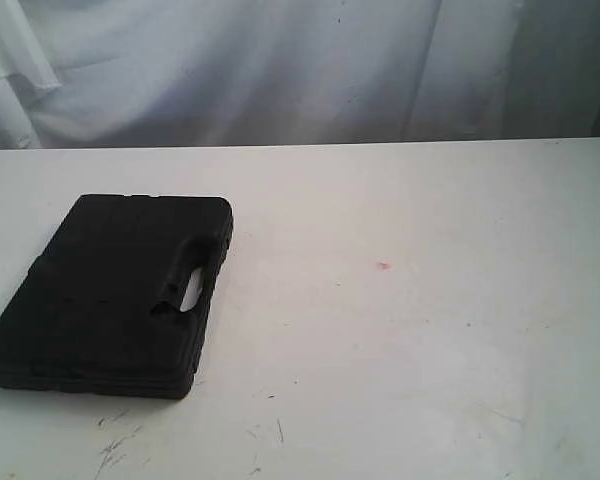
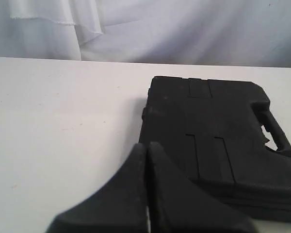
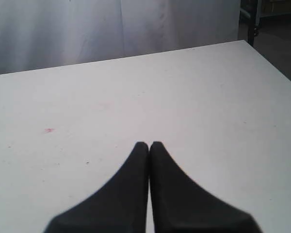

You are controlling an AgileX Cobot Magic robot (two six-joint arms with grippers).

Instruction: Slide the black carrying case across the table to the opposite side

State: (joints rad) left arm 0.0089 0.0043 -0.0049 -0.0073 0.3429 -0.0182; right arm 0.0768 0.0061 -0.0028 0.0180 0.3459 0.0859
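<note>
Over by the near corner of the black carrying case [image 2: 218, 145], the left gripper [image 2: 146, 145] has its jaws pressed together with nothing between them, and the right gripper [image 3: 149, 144] is closed up the same way over bare table [image 3: 223, 121], well apart from the case. In the exterior view the case lies flat at the left of the frame, handle cutout [image 1: 190, 290] facing the open right half where the pink spot [image 1: 383, 266] is. My take: use the closed left fingers as a pusher, low on the side wall and near its middle, since shoving a corner would probably just spin it. The left fingers aren't touching the case, though I can't tell how high they sit, neither arm shows in the exterior view, and the left wrist view cuts off the handle end
</note>
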